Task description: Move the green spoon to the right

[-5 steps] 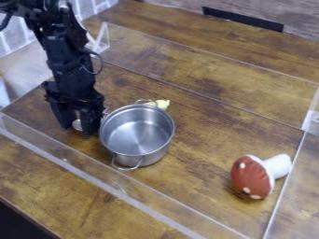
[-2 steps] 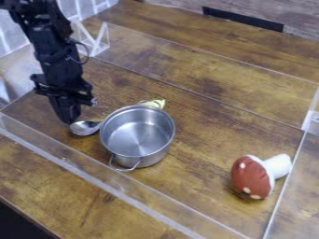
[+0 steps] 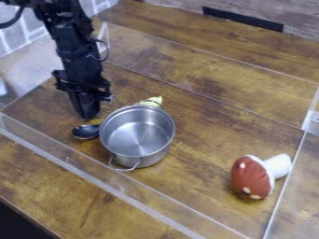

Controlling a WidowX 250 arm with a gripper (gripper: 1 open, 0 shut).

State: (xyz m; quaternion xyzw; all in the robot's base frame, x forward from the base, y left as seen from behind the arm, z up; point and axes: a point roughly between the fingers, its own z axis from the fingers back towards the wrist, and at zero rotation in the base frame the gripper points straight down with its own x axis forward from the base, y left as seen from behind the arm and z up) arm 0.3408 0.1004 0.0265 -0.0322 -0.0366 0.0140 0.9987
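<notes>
Hand (image 3: pixel 88 111) beside steel pot (image 3: pixel 137 136).

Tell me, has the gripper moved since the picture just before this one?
Yes. The gripper has shifted toward the right of the picture, closer to the steel pot, which sits where it was.

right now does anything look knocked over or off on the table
Nothing looks spilled or broken. The mushroom toy lies on its side, and the spoon sits partly behind the steel pot.
</notes>
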